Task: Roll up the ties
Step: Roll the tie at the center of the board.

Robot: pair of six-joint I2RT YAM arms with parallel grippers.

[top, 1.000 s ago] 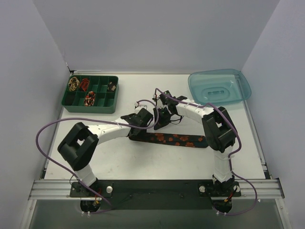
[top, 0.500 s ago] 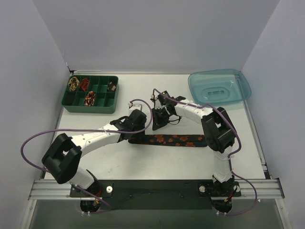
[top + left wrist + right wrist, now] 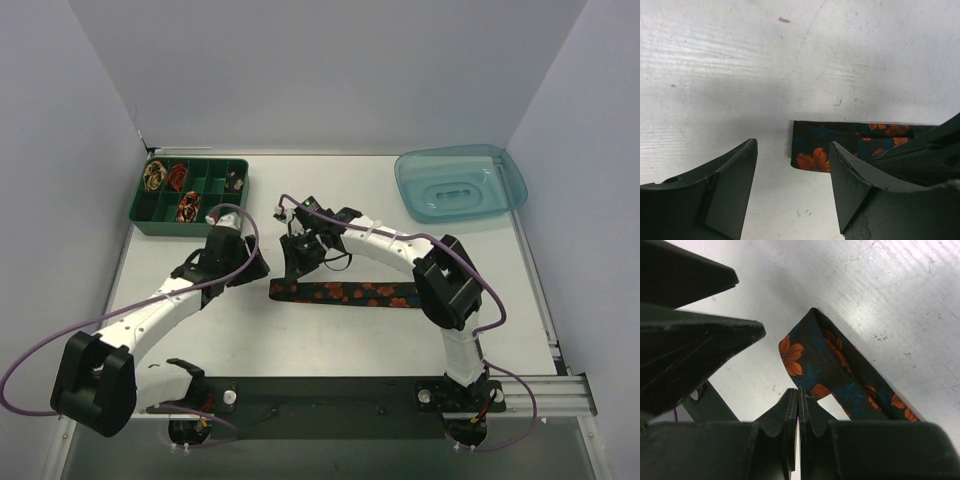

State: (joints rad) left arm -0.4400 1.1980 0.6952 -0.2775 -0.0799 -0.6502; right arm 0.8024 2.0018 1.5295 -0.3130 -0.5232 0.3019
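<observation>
The left tool (image 3: 792,167) stands open with nothing between its fingers. The cut end of the dark flowered tie (image 3: 820,145) lies flat on the table (image 3: 740,75) just ahead of the gap and a little toward the right-hand finger. Open jaws lined up on that end look like preparation for taking hold of it, since the end is where a roll would begin.

The right tool (image 3: 798,395) is closed tight, its two tips pressed together. The same end of the tie sits directly in front of those tips and its near edge meets them. Whether a sliver of cloth is caught between them or merely pinned against the table cannot be told. From this wrist view the end seems doubled back on itself into a short fold, which may be the first turn of the roll. The closed tips would then be there to keep it from springing flat.

Beyond both tools, the rest of the tie runs straight off to the right across the table, unrolled. Farther off, past the left tool, a green tray (image 3: 190,228) holds a few rolled ties (image 3: 188,207) in its compartments. A blue tub (image 3: 420,200) sits well away, beyond the right tool.
</observation>
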